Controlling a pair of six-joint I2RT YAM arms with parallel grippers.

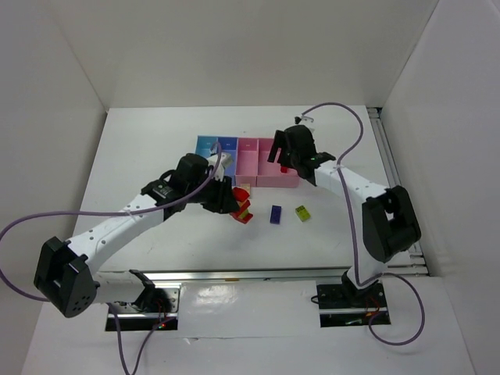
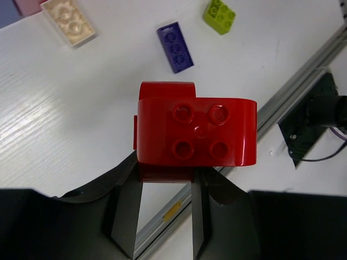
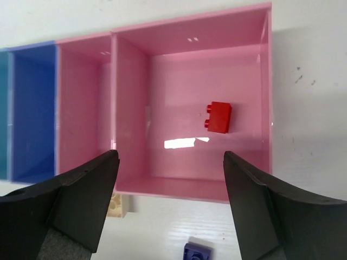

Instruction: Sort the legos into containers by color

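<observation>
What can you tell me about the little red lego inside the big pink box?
The little red lego is a small, shiny plastic brick, bright red all over. Two round studs poke from its left side in the right wrist view, so it seems tipped over. It lies alone on the floor of the wide pink bin, touching no wall. The right claw hangs open above it, not touching.

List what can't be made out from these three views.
Top external: wider pink bin interior, mostly covered by the right gripper.
Top external: how many red legos sit at the left gripper; they overlap.
Left wrist: finger contact on the held red brick, hidden beneath it.
Right wrist: light blue bin, cut by left edge; tan brick, behind a finger; purple brick, cut by bottom edge.
</observation>
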